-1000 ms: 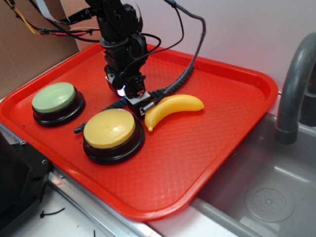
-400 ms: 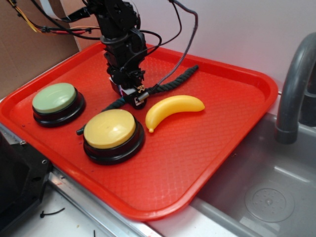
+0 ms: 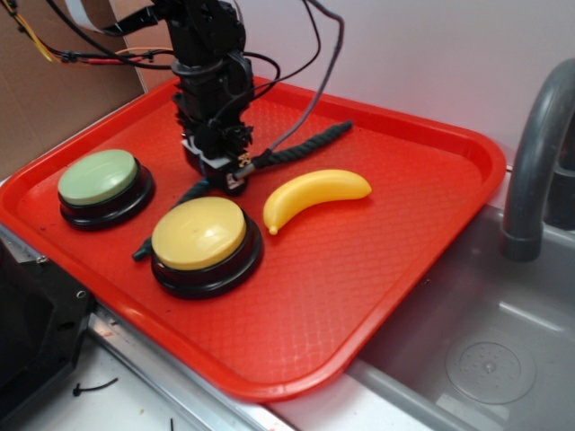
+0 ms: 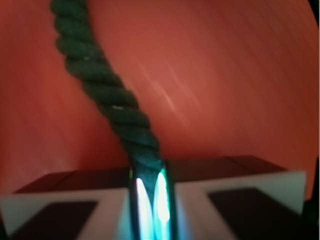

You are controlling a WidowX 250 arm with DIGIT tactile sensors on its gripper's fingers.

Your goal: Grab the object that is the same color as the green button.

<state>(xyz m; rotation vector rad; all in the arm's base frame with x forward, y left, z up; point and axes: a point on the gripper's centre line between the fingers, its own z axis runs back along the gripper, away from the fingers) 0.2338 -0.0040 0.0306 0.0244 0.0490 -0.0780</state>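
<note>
Pinching the dark green twisted rope, my claw has only just closed on it. Grasp looks secured; I judge lifting comes next.

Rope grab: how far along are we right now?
Done: the gripper is down on the dark green rope, between the green button and the banana. In hand: the wrist view shows the rope pinched between closed fingers. Left: lifting; both rope ends look to lie on the red tray.
</note>
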